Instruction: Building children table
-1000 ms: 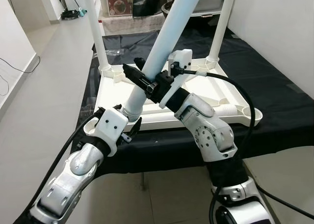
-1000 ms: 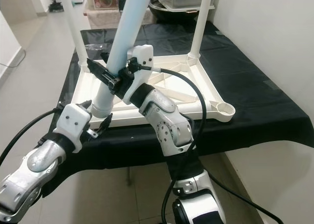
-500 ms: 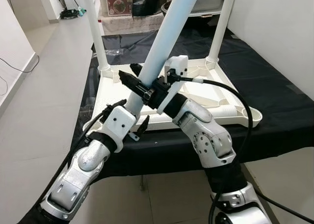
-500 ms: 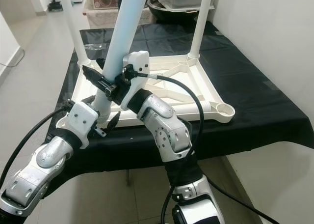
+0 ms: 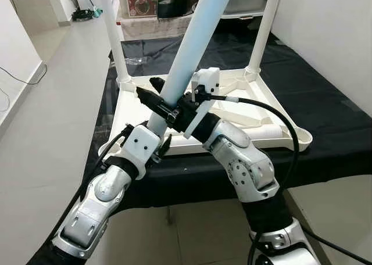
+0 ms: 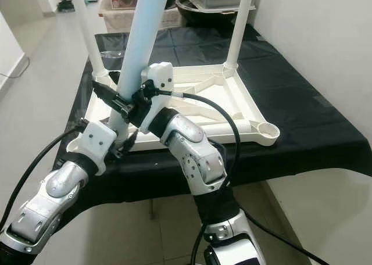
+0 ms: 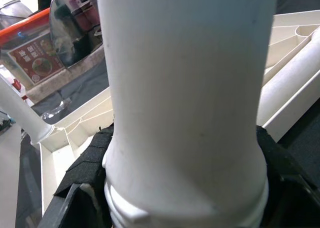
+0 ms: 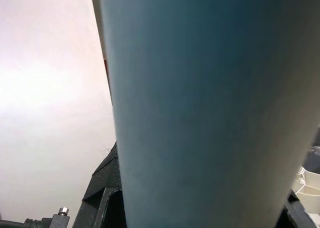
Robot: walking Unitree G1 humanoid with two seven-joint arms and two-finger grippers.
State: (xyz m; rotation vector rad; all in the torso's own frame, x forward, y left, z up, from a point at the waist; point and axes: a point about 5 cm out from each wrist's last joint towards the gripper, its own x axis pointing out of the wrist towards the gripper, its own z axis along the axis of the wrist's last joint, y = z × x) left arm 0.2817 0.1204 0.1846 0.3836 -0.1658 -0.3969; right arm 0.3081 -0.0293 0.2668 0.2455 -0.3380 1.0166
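With the right gripper (image 5: 158,101) and left gripper (image 5: 156,147) both clamped on the tilted leg (image 5: 189,47) at the upturned tabletop's (image 5: 256,117) near-left corner socket, straighten it upright before pressing home.

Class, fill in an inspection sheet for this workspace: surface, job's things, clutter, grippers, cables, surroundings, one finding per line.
Surface: black cloth covers the work table.
Job's things: upturned white tabletop with two legs upright; a third leg tilted at the near-left corner; fourth leg lying inside the tabletop.
Clutter: boxes and containers at the far end.
Grippers: left gripper at the tilted leg's base; right gripper shut on it higher up.
Cables: black cable loops over the right arm.
Surroundings: white wall, tiled floor.
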